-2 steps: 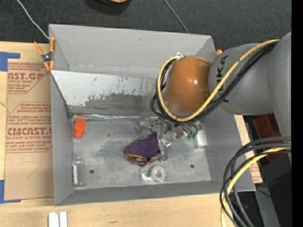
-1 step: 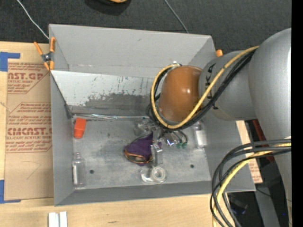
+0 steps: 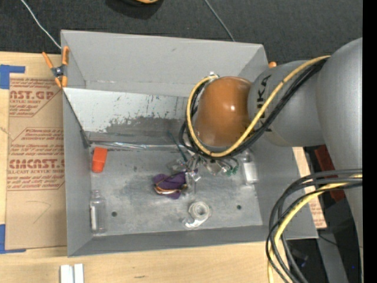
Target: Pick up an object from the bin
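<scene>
Grey metal forms the bin [image 3: 159, 58], and few loose things lie on its scuffed floor. Near the middle of the floor lies a crumpled purple thing [image 3: 169, 185] with a tan piece at its left end; its kind cannot be told. The gripper [image 3: 189, 174] hangs under the arm's rounded orange cover [image 3: 221, 111], just right of the purple thing and at its right edge. Whether it touches that edge is unclear. Whether the gripper is spread or pressed together cannot be told, since the cover and the yellow and black cables [image 3: 277, 93] hide much of it.

Well to the left of the purple thing, and a little farther back, lies a small orange block [image 3: 98, 159]. Left and nearer the front, in the bin's corner, lies a clear vial [image 3: 95, 210]. Just in front of the purple thing and slightly right sits a silvery ring-shaped piece [image 3: 197, 211]. To the right, beyond the gripper, lies a small clear bottle [image 3: 250, 172].

Black lettering [image 3: 263, 88] on the arm's grey casing is crossed by a cable and cannot be read whole.
</scene>
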`<action>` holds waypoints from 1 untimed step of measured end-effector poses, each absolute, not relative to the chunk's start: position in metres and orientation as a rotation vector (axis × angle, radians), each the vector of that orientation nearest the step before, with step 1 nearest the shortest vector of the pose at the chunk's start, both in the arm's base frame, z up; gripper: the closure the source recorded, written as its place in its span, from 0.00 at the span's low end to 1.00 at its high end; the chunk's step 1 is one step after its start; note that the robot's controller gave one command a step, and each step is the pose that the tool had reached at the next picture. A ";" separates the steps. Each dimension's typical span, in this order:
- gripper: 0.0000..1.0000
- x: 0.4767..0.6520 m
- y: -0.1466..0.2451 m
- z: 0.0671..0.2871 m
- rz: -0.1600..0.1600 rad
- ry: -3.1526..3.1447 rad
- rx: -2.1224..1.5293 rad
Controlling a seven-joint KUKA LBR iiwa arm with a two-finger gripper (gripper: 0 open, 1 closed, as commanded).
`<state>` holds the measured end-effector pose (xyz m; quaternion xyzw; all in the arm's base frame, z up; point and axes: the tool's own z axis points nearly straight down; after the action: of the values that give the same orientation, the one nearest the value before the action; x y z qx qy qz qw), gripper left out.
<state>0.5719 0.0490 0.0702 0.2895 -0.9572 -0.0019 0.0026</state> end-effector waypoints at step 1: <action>1.00 0.572 0.049 0.070 -0.006 -3.003 0.906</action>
<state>0.5718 0.0490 0.0702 0.2889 -0.9573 -0.0020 0.0026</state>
